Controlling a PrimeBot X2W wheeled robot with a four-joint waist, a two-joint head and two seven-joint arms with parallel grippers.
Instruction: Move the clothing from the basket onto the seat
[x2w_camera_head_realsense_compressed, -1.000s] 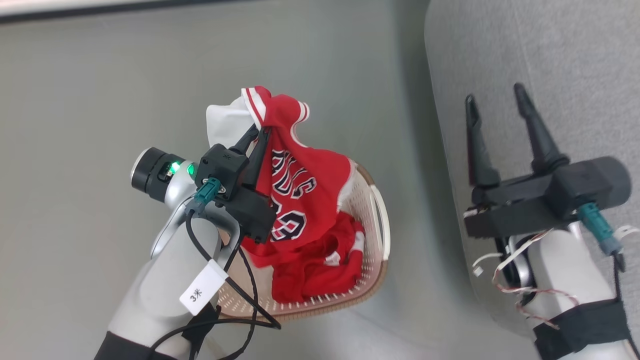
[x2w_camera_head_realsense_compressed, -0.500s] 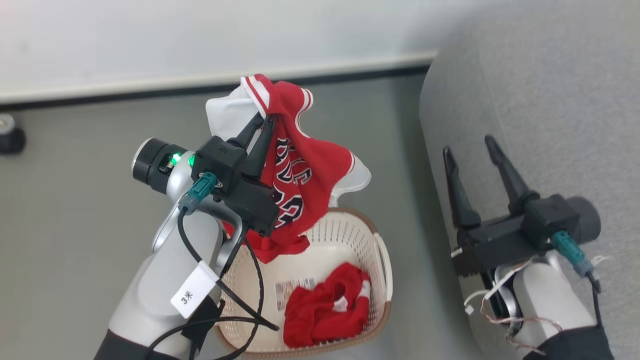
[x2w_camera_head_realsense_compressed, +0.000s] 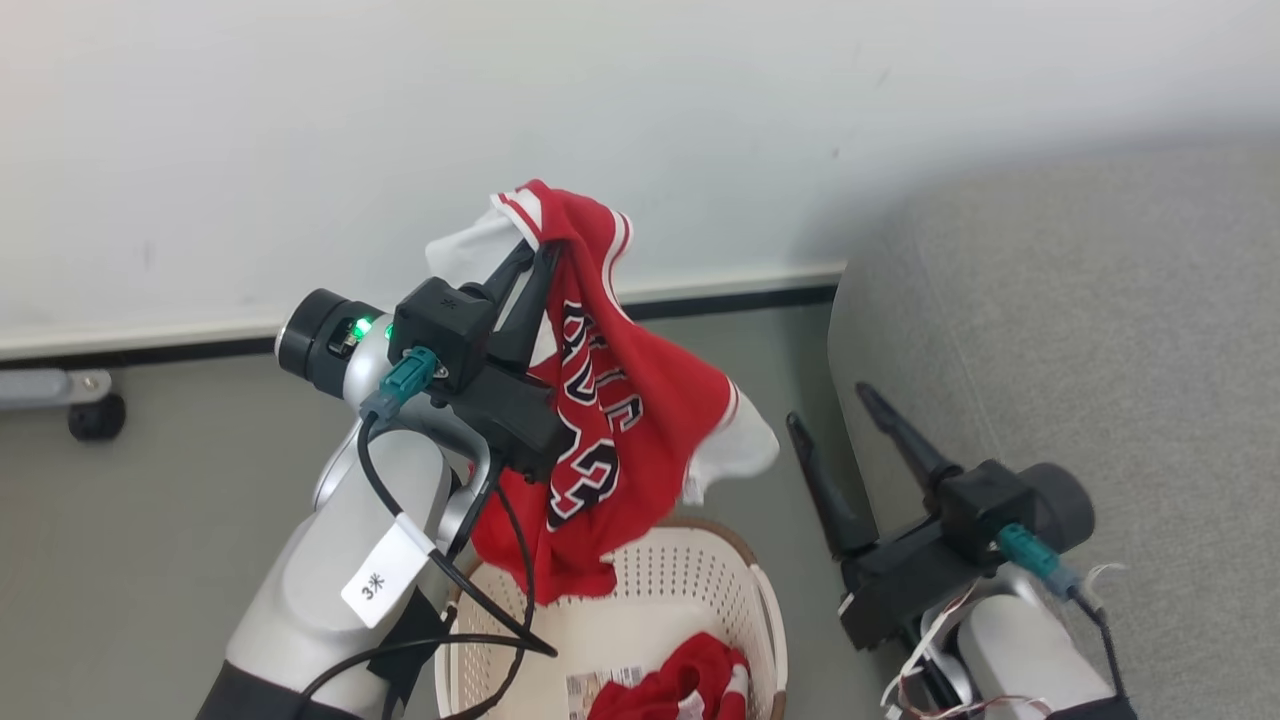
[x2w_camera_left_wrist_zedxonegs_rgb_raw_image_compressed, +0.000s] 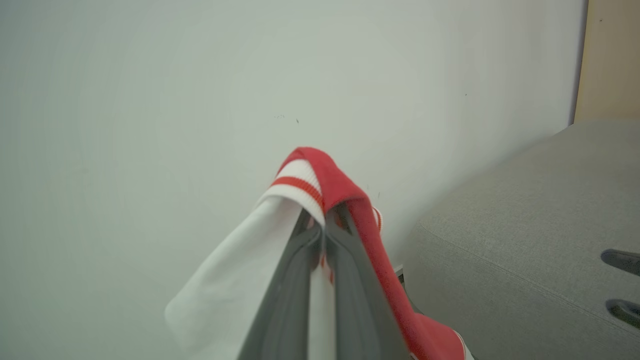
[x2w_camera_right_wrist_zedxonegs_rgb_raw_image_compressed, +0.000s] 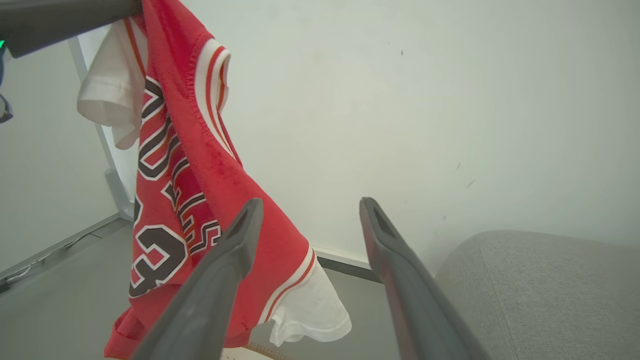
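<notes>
the red bulls jersey (x2w_camera_head_realsense_compressed: 620, 400) hangs from the left gripper (x2w_camera_head_realsense_compressed: 537, 252), whose jaws are closed tight on its white-trimmed shoulder. it drapes above the basket (x2w_camera_head_realsense_compressed: 745, 585), where the red shorts (x2w_camera_head_realsense_compressed: 690, 680) lie crumpled. the right gripper (x2w_camera_head_realsense_compressed: 830, 405) stands wide open and empty beside the grey seat (x2w_camera_head_realsense_compressed: 1100, 330).

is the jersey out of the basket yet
Out: the jersey hangs from the shut left claw above the basket.

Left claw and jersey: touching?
Touching. Left wrist view: the left claw is shut on the jersey, its trimmed edge pinched, fabric draping off both sides.
</notes>
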